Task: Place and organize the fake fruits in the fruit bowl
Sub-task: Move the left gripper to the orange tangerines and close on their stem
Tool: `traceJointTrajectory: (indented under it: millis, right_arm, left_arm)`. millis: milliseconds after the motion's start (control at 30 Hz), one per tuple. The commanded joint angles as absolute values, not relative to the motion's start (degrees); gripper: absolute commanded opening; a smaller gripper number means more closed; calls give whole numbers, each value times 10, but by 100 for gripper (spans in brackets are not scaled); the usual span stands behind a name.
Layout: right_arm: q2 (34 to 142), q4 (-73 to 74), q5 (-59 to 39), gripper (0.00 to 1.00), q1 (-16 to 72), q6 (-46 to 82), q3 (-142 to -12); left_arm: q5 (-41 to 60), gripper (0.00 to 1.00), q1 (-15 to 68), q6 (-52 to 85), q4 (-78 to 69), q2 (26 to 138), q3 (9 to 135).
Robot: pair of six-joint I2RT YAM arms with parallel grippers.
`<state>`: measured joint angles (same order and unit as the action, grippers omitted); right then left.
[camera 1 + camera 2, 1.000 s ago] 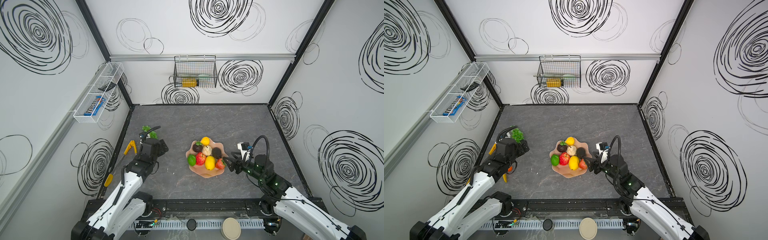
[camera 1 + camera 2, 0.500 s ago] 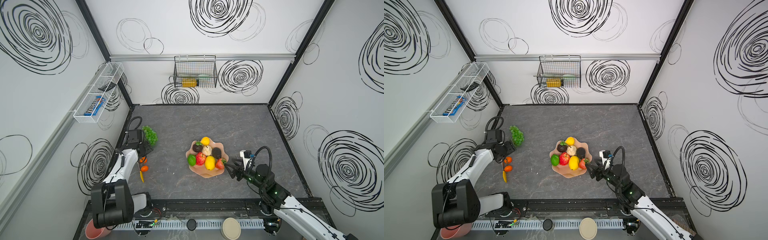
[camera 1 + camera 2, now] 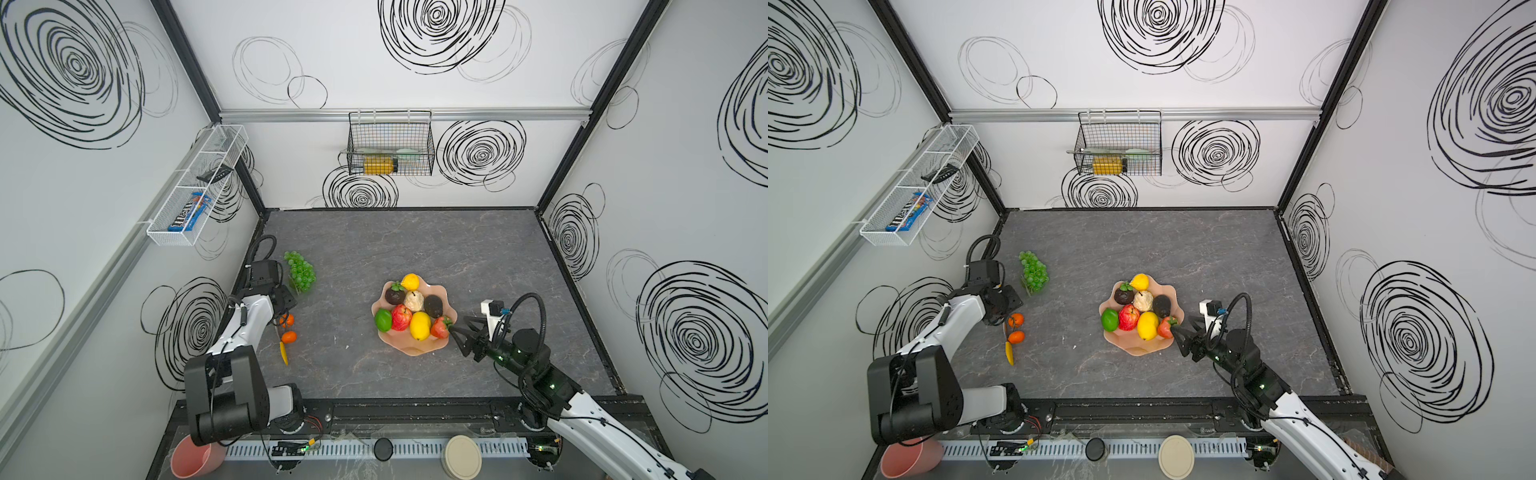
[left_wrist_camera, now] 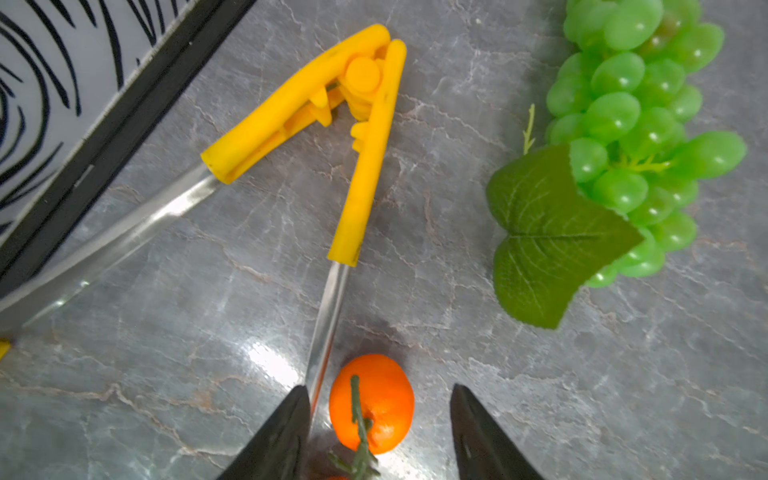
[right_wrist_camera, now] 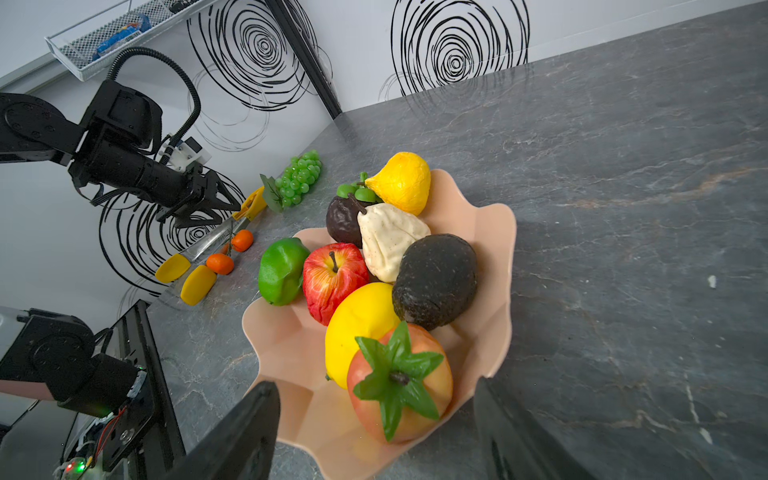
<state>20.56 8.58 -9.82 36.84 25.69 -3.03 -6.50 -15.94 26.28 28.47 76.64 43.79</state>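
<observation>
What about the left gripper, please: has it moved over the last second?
Yes: the left gripper swung away from the fruit bowl, toward the left wall, over an orange.

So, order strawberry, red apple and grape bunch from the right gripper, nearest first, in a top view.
1. strawberry: beside the right gripper, right side of fruit bowl.
2. red apple: left of bowl's middle.
3. grape bunch: table's far left.

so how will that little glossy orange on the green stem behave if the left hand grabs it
The small glossy plastic orange looks round and smooth, so it may slip or roll from the left hand. A thin green stem seems to join it to a second orange, which would probably dangle along.
</observation>
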Motion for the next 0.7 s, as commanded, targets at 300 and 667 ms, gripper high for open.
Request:
traceJointTrajectory:
  millis: [300,667]
  right_arm:
    - [203,102,-94,78,367,260,-27]
    - [202,104,-91,78,367,261,-26]
  left_arm:
    - [-38,34,-180,261,266,816,441]
    - [-27,19,-179,261,257,820,436]
